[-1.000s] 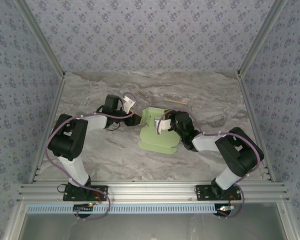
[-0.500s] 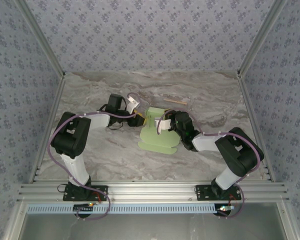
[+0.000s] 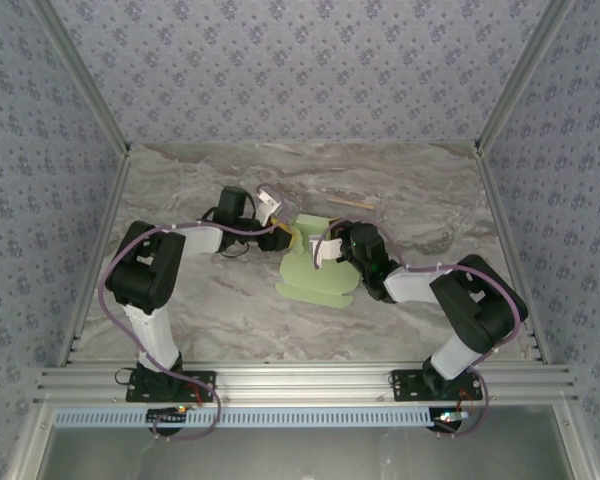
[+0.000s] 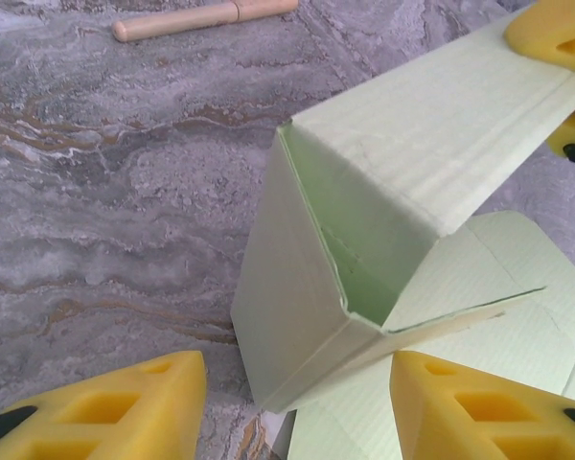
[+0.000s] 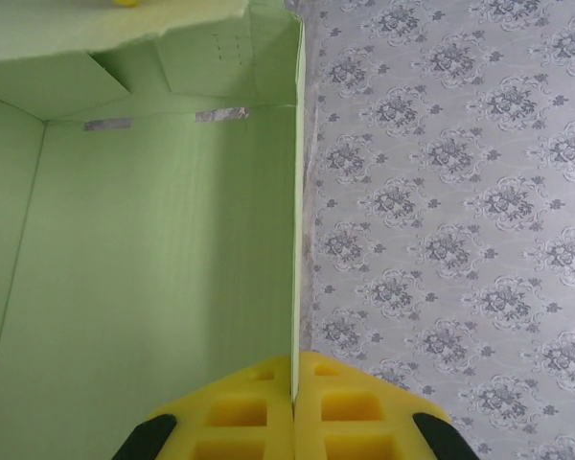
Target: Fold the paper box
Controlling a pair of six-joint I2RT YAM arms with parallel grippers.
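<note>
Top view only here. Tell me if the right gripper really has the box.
Observer: Yes. On its wrist camera the right gripper is shut on the thin edge of a box panel.
Operator: Now report the left gripper.
Observer: Open. On its wrist camera the left gripper straddles a folded box corner, and one pad stands clear of the card.
Operator: Describe that end of the box.
Observer: It is open and hollow, with a flap lying flat beside it.
</note>
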